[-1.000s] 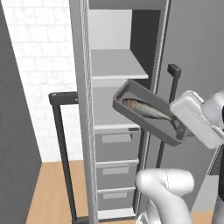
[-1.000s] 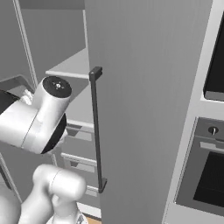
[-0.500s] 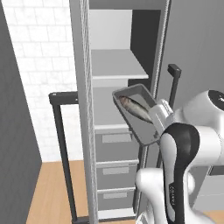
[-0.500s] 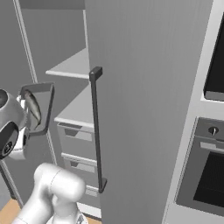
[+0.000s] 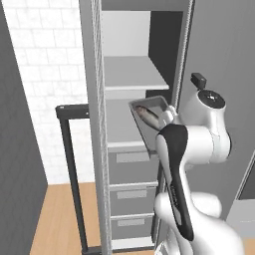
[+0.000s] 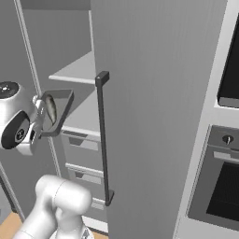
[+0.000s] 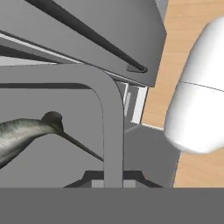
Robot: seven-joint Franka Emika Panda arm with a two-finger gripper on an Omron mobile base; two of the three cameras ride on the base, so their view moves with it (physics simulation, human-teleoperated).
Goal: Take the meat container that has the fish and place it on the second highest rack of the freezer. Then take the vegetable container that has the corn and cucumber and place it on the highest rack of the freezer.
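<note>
Rendered kitchen with a wood floor, white brick wall and a black-windowed oven at the far right; the tall narrow grey freezer stands open, its door with the long black bar handle swung out. Nearest the cameras, the white arm rises in front of the freezer and carries the shallow dark-grey rectangular meat container at its two-finger gripper. The gripper's fingers are hidden under the tray rim in the hand view, but the tray rides on the hand well tilted, so it looks clamped on the container's edge. The slim silver-grey fish lies inside, its tail visible in the hand view. The container hangs at the freezer opening, just in front of and slightly above the second pale shelf, not yet resting on it. Beyond it sit the upper pale shelf and, lower down, the grey drawers. Progress judgement: first half is mid-way, fish tray lifted and brought to the freezer, still to be levelled, slid in and released. Vegetable container step is not started.
</note>
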